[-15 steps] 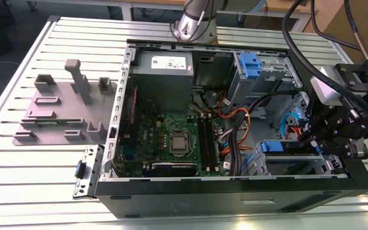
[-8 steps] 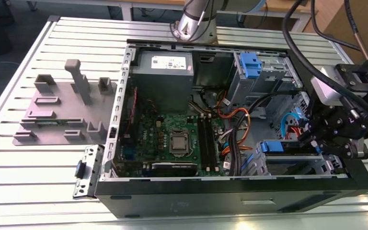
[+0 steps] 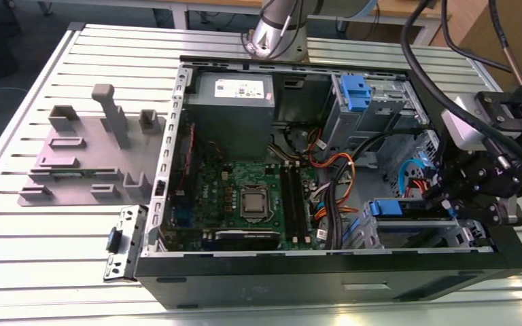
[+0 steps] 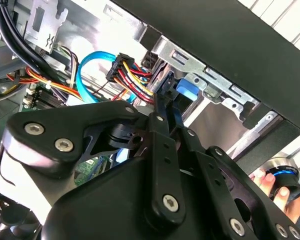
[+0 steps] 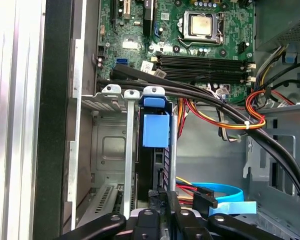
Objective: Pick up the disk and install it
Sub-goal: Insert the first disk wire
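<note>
The disk (image 5: 152, 165) stands on edge in the drive bay at the case's front corner, on the exterior view's right. Its blue plastic bracket (image 5: 155, 129) shows at the end nearest the motherboard, also visible in the exterior view (image 3: 395, 208). My gripper (image 3: 450, 195) hangs over the bay's other end. Its black fingers (image 4: 162, 95) lie close together around the disk's near end, with the blue bracket (image 4: 184, 92) just beyond their tips. In the first wrist view my gripper (image 5: 163, 199) meets the disk's dark edge.
The open computer case (image 3: 242, 278) lies on a slatted table. Power and data cables (image 5: 225, 112) run beside the bay. A second blue bracket (image 3: 355, 91) sits in the far bay. A grey stand (image 3: 89, 156) is left of the case. A hand (image 4: 270, 182) shows outside the case.
</note>
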Motion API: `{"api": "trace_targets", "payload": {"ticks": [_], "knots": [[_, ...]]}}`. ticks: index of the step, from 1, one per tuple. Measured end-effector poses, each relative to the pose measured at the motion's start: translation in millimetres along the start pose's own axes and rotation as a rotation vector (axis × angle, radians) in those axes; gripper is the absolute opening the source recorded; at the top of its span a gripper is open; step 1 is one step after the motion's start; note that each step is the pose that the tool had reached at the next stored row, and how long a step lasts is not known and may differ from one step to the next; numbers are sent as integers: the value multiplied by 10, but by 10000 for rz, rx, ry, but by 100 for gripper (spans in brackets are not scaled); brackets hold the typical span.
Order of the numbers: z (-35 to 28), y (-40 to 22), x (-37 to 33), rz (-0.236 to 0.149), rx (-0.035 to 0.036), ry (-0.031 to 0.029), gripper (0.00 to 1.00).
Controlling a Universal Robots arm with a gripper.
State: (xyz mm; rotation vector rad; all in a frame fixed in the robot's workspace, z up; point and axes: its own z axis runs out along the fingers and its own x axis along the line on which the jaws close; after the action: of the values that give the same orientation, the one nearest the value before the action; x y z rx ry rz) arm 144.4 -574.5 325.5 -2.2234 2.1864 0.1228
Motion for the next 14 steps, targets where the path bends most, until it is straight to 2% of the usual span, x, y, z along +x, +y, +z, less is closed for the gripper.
{"api": "trace_targets", "payload": {"ticks": [2,3,6,8,11,14], "knots": [[0,0,1,1,-5,3,19],[-4,0,0,2,-5,10,25],[-17,1,0,4,-5,16,25],[-70,3,-4,3,-4,-26,25],[-137,5,-8,1,-4,-51,25],[-161,6,-10,1,-4,-56,25]]}}
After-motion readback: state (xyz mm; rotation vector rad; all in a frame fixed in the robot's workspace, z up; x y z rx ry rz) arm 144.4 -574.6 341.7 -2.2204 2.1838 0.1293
